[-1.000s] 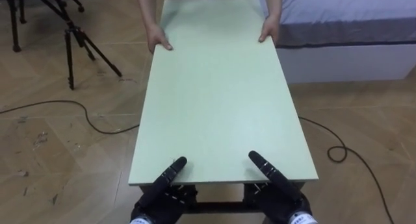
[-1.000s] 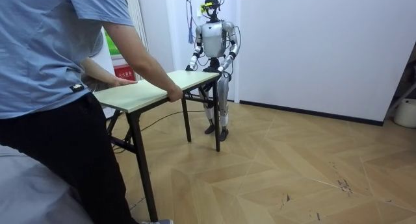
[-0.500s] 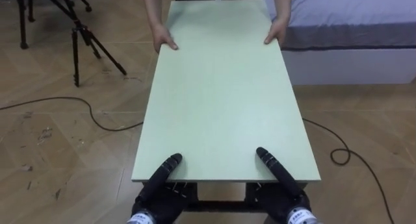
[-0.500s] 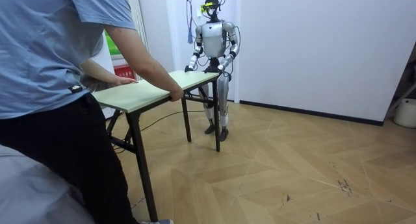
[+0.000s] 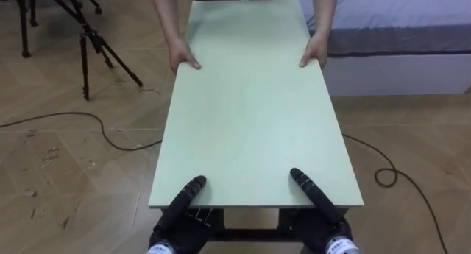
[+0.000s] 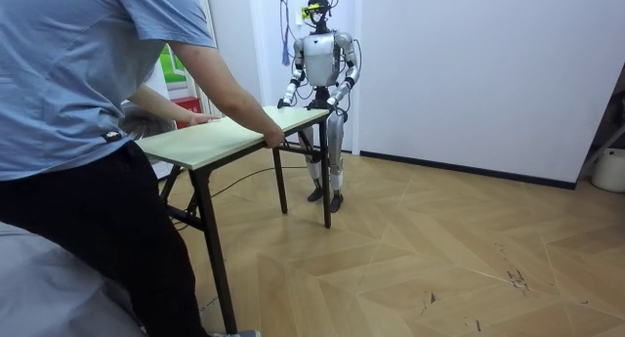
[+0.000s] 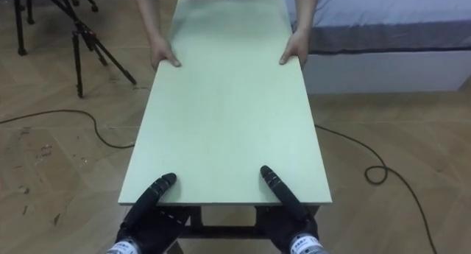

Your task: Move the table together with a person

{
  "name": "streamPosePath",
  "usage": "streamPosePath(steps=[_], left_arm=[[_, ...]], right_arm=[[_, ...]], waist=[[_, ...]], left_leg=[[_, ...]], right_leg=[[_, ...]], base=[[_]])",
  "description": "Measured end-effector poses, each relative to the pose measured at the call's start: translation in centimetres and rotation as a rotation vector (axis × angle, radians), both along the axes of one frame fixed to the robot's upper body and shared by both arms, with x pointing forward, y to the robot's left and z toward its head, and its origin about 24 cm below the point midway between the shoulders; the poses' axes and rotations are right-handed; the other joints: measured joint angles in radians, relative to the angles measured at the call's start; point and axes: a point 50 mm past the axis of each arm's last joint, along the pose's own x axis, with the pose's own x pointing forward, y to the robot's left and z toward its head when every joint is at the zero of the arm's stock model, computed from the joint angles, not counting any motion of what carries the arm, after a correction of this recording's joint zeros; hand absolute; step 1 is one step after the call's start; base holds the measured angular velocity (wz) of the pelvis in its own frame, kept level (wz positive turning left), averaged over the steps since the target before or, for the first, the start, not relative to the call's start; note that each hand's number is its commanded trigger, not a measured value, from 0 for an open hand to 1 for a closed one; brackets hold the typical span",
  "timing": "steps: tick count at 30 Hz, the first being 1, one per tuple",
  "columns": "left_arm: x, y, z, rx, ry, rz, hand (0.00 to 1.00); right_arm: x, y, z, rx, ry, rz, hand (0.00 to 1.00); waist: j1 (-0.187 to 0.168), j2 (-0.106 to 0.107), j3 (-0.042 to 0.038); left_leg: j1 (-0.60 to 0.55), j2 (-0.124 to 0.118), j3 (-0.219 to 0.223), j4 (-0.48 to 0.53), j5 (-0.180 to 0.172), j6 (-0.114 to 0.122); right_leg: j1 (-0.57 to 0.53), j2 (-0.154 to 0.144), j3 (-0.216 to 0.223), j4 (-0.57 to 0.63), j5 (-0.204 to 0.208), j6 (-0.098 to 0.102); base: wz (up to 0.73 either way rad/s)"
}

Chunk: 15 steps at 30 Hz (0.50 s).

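Note:
A long pale green table (image 5: 254,114) stretches away from me, and I stand at its near short end. My left hand (image 5: 180,210) and right hand (image 5: 318,202) clasp that end, each thumb flat on the top with the rest of the hand under the edge. At the far end a person stands holding the two long edges, one hand (image 5: 182,57) on the left and the other hand (image 5: 313,54) on the right. In the room view the person (image 6: 78,103) leans over the table (image 6: 229,137), facing me.
A black tripod (image 5: 88,40) stands on the wooden floor at the far left. A bed (image 5: 397,33) runs along the table's far right side. Dark cables (image 5: 96,125) lie on the floor at both sides. The room view's right has open floor (image 6: 439,249).
The person's hands have slid along the table's long edges toward me, and the person leans further in. My thumbs have settled a little wider apart on the near end.

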Motion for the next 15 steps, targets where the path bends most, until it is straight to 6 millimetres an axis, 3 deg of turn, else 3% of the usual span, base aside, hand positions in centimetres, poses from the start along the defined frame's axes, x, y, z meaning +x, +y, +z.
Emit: streamPosePath(steps=[15], left_arm=[[0.2, 0.1, 0.3, 0.032, -0.091, 0.005, 1.00]], right_arm=[[0.6, 0.7, 1.5, 0.011, -0.029, 0.003, 1.00]], waist=[[-0.015, 0.013, -0.0020]], left_leg=[[-0.016, -0.002, -0.003, -0.003, 0.000, 0.000]], right_leg=[[-0.016, 0.002, 0.003, 0.001, 0.000, 0.001]], base=[[0.00]])
